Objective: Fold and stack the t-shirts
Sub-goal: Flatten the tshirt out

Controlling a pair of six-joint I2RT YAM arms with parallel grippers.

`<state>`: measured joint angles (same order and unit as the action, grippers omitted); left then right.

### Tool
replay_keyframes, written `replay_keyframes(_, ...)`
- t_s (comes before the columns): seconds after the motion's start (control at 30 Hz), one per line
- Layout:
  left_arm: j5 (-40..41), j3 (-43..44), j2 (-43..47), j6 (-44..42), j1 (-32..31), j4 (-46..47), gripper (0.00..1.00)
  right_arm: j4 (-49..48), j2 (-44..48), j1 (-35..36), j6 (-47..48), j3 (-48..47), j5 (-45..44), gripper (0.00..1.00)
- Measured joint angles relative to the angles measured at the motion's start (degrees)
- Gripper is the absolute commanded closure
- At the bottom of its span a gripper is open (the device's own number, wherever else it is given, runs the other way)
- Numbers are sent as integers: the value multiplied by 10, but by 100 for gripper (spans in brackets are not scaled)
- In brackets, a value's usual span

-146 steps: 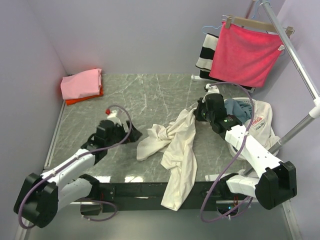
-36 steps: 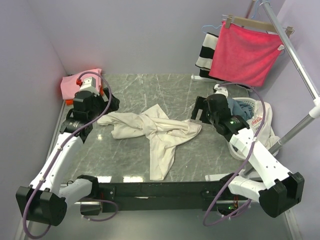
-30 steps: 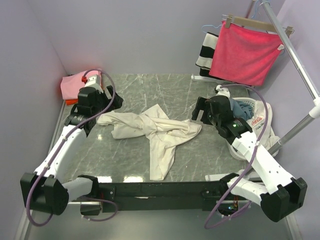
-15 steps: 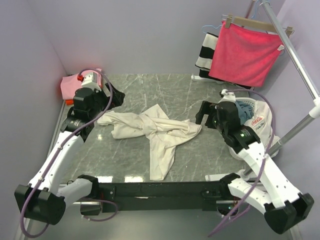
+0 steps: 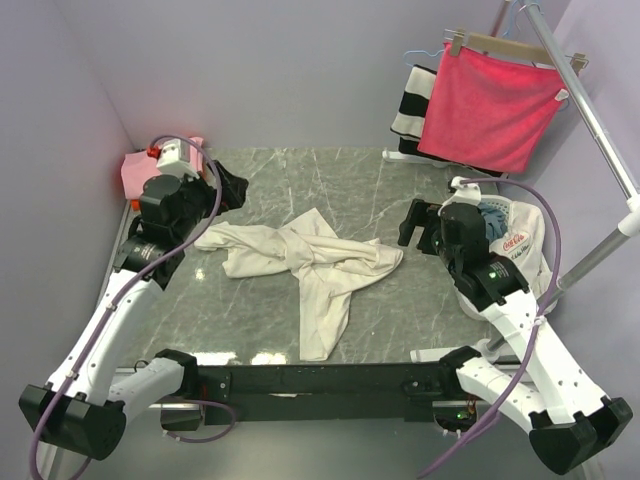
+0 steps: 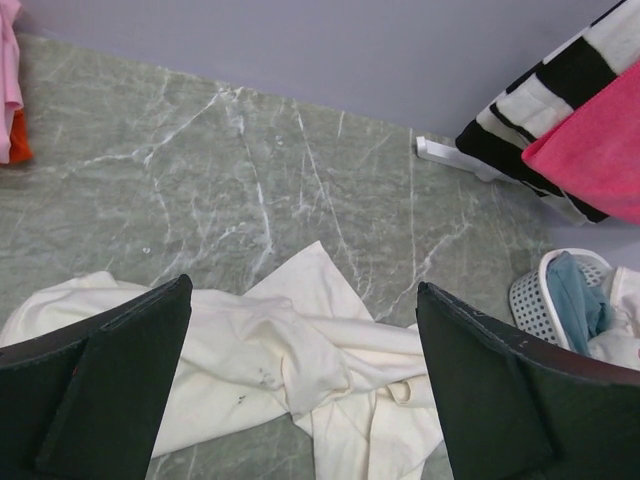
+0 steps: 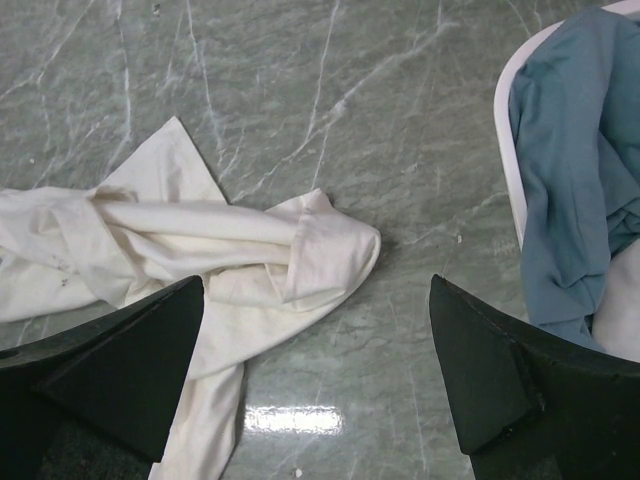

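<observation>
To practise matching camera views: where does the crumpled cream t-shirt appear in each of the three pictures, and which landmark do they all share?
Top external: the cream t-shirt lies crumpled at the middle of the table.
Left wrist: the shirt fills the lower centre.
Right wrist: the shirt takes the left half, its end near the centre.
Shared landmark: the blue cloth, right of the shirt in every view.

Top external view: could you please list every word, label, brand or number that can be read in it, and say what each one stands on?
Red "Coca-Cola" logo with a smaller dark line beneath it, on the white cloth at the far right: the dark line is too small and blurred to read.
Small white lettering, on the black motor housing at the left gripper: too small to read.
</observation>
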<state>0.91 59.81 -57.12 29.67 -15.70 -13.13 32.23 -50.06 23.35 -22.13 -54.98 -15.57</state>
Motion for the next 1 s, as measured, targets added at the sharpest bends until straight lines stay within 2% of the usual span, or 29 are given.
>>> replay_keyframes(0.27, 33, -34, 0, -5, -5, 1, 1, -2, -21, 0, 15, -5, 6, 0)
replay_keyframes(0.5, 55, -110, 27, 7, -5, 6, 1, -33, -123, 0, 37, -65, 71, 0)
replay_keyframes(0.73, 80, -181, 53, 31, -5, 15, 1, -65, -320, 21, 59, -191, 153, 0)
replay_keyframes(1.0, 101, -247, 51, 70, -5, 16, 1, -36, -610, 122, 105, -418, 194, 0)
